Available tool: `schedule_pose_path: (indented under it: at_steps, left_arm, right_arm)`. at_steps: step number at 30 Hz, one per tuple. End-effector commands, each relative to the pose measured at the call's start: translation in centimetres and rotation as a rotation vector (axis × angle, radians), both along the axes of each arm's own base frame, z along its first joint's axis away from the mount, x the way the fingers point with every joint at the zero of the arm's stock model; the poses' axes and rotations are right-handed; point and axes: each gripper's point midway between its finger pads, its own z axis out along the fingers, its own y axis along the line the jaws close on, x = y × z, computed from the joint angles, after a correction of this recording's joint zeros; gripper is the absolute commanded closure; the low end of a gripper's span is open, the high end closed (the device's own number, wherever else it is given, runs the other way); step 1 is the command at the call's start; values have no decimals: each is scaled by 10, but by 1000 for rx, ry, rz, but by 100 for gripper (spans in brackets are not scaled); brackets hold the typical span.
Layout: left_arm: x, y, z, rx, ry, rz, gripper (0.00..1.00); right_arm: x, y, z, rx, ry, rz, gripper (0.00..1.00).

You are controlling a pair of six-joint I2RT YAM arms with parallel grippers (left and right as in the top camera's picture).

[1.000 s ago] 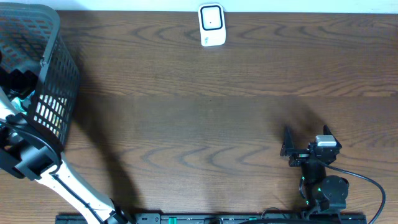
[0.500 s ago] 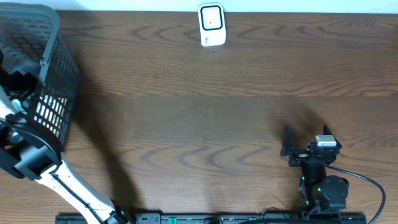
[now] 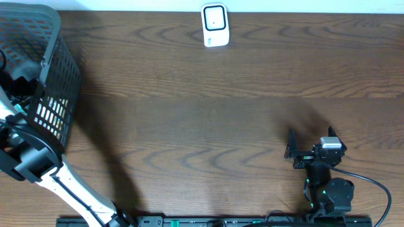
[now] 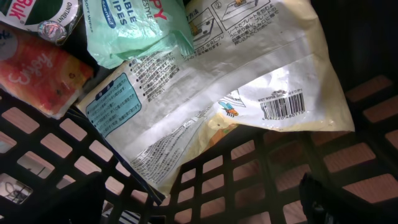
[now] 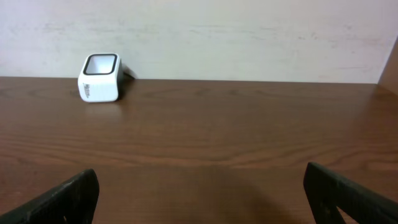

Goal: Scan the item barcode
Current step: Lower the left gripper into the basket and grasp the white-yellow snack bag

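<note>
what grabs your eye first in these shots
The black mesh basket at the left edge of the dark wooden table. In the left wrist view it holds a pale yellow packet with its barcode showing. Next comes the small white scanner, standing at the table's far edge.

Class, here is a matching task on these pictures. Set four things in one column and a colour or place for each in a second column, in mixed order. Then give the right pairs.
Things:
1. scanner
2. basket
3. barcoded packet
4. wipes pack

Descriptions:
A. pale green
B. white, at the far edge of the table
C. black mesh
D. cream, lying in the basket

Pairs: 1-B; 2-C; 3-D; 4-A
</note>
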Motion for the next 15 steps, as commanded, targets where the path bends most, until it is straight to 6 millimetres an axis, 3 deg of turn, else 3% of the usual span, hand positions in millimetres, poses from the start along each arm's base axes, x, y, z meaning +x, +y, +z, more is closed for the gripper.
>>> schedule_pose_path:
  at_steps: [1, 15]
  left_arm:
    - [-8, 0, -9, -18, 39, -14, 2]
    - [-26, -17, -53, -117, 128, -77, 2]
  right_arm:
    - [0, 0, -1, -8, 0, 0, 1]
    - [0, 0, -1, -8, 0, 0, 1]
